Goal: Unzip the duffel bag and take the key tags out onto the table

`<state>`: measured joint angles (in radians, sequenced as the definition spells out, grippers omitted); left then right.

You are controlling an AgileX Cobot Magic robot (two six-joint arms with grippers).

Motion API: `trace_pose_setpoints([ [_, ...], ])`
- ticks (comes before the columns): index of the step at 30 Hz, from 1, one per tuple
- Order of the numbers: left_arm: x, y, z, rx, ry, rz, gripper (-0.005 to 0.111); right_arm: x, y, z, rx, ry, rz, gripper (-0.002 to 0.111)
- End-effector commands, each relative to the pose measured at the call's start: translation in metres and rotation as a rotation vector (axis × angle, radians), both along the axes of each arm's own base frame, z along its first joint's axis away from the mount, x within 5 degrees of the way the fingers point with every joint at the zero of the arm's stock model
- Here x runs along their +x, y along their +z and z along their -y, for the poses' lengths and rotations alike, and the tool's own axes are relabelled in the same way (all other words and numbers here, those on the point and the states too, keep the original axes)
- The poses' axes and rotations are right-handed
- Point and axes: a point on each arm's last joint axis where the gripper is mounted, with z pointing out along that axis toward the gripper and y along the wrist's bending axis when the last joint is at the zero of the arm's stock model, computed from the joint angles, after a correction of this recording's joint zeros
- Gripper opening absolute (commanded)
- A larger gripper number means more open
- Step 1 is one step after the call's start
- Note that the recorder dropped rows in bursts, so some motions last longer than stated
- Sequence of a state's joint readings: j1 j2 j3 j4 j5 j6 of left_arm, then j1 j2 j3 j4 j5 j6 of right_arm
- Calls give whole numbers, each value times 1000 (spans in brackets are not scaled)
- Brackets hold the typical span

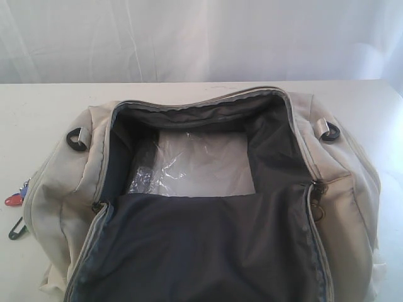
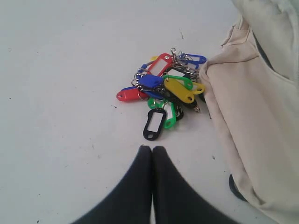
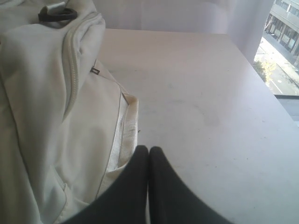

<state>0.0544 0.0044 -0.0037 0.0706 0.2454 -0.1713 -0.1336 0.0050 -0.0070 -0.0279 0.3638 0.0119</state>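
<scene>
Unzipped bag (image 1: 56, 195), tags (image 2: 166, 91) out on table (image 2: 60, 70).
Heaped against bag's end, near left gripper (image 2: 152, 149); right gripper (image 3: 148, 149) beside bag's other side; both sets of jaws pressed closed, empty.

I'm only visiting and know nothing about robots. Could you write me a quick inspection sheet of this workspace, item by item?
Surface: white table, a few faint specks and scuffs.
Job's things: beige duffel bag unzipped, top gaping, dark lining showing; key tags lie in a bunch on the table beside one end of the bag.
Clutter: clear plastic sheet inside the bag; nothing else seen.
Grippers: left gripper shut, empty, short of the key tags; right gripper shut, empty, by the bag's other end.
Cables: nothing seen.
Surroundings: pale curtain behind the table; window onto a street past one table edge.
</scene>
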Motion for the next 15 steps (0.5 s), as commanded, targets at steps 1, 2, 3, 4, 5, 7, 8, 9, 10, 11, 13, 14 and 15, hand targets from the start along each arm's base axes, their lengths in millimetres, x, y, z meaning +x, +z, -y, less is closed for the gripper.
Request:
trace_pose_setpoints([
  [1, 0, -1, 0, -6, -6, 0, 0, 0, -1, 0, -2, -5, 12, 0],
  [2, 0, -1, 0, -6, -6, 0, 0, 0, -1, 0, -2, -5, 12, 0],
  [3, 0, -1, 0, -6, -6, 0, 0, 0, -1, 0, -2, -5, 12, 0],
  [4, 0, -1, 0, -6, -2, 0, 0, 0, -1, 0, -2, -5, 12, 0],
  [5, 0, -1, 0, -6, 4, 0, 0, 0, -1, 0, -2, -5, 12, 0],
  [7, 0, -1, -1, -6, 21, 0, 0, 0, -1, 0, -2, -5, 12, 0],
  [8, 0, -1, -1, -6, 27, 0, 0, 0, -1, 0, -2, -5, 12, 0],
  [9, 0, -1, -1, -6, 29, 0, 0, 0, -1, 0, -2, -5, 12, 0],
  [10, 0, -1, -1, -6, 31, 0, 0, 0, -1, 0, -2, -5, 12, 0],
  [11, 0, -1, -2, -6, 36, 0, 0, 0, -1, 0, -2, -5, 12, 0],
  [13, 0, -1, -2, -6, 47, 0, 0, 0, -1, 0, -2, -5, 12, 0],
  [14, 0, -1, -2, -6, 47, 0, 0, 0, -1, 0, -2, -5, 12, 0],
  [15, 0, -1, -2, -6, 47, 0, 0, 0, -1, 0, -2, -5, 12, 0],
])
